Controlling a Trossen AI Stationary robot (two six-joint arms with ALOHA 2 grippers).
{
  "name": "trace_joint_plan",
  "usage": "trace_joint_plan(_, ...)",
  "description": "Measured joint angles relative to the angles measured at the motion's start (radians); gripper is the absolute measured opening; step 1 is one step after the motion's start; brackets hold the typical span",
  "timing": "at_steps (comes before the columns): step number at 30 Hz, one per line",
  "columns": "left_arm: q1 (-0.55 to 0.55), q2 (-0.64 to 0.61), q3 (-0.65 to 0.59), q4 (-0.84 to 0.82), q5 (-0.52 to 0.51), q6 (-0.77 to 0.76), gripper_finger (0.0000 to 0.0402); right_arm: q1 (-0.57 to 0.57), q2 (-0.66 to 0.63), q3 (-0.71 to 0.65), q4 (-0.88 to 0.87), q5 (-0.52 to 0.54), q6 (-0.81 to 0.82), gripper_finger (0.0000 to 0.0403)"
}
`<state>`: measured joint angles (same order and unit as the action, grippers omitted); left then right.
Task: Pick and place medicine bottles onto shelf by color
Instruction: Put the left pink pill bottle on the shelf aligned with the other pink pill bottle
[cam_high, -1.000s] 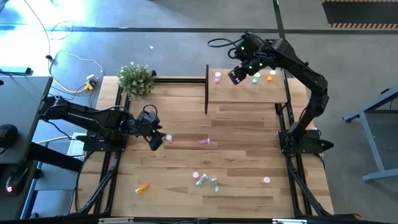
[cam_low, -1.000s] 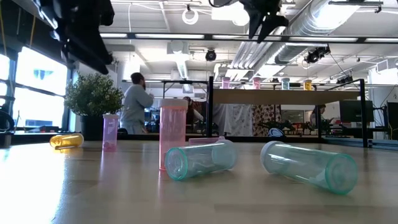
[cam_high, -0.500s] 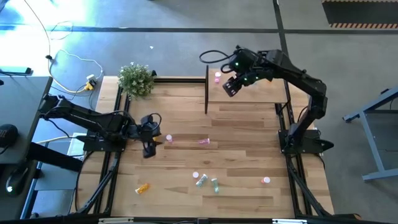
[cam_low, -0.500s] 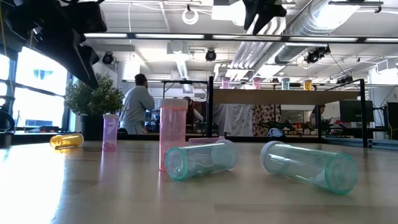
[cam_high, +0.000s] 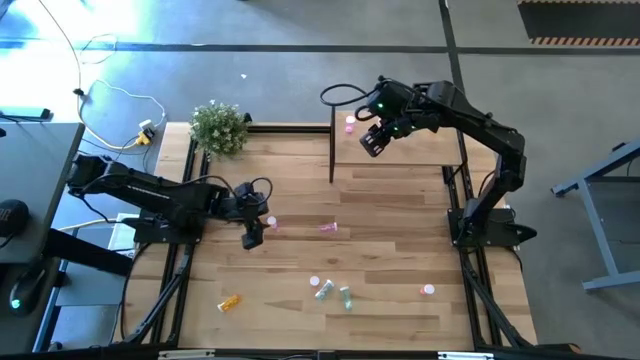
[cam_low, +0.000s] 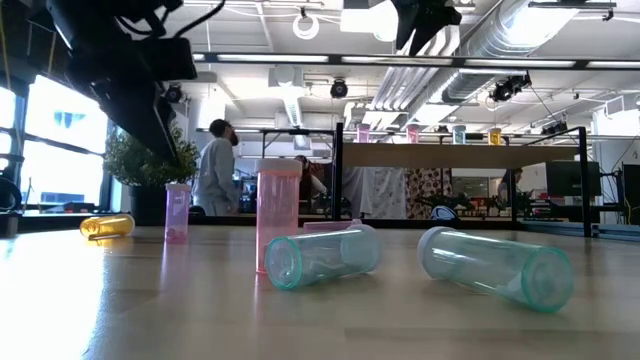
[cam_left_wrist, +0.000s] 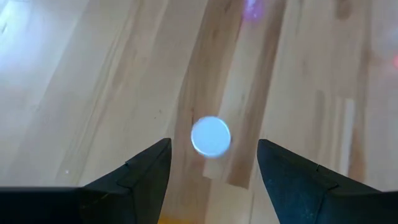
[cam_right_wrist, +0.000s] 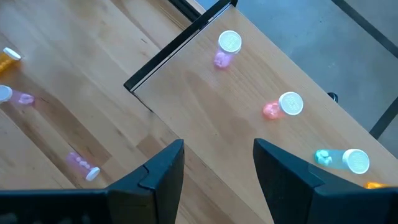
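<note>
Worktop (cam_high: 300, 330): pale wood planks, visible grain, smooth satin sheen. Shelf (cam_right_wrist: 205, 106): same light wood, plainer grain, edged in matt black strip. Medicine bottles (cam_low: 322, 258): translucent plastic, glossy, tinted green, pink and orange; the one below the left tool's (cam_left_wrist: 211, 163) fingers shows an opaque white cap, smooth. Both tools, left and right tool (cam_right_wrist: 217, 163): dark matt plastic, faceted surfaces.

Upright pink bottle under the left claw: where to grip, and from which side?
Grip the pink bottle on its side wall just under the white cap, coming straight down. It stands upright and clear of the others, and the left claw, open, is still above the cap. Judgement only.
</note>
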<state>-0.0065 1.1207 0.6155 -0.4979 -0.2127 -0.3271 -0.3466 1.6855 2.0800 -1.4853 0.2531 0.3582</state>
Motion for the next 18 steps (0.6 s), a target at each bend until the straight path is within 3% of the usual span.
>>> trace_joint_plan(18,0.027,0.195,0.000,0.103,0.011,0.009,0.0223,0.000,0.000,0.000,0.000,0.000,-0.023,0.0183)
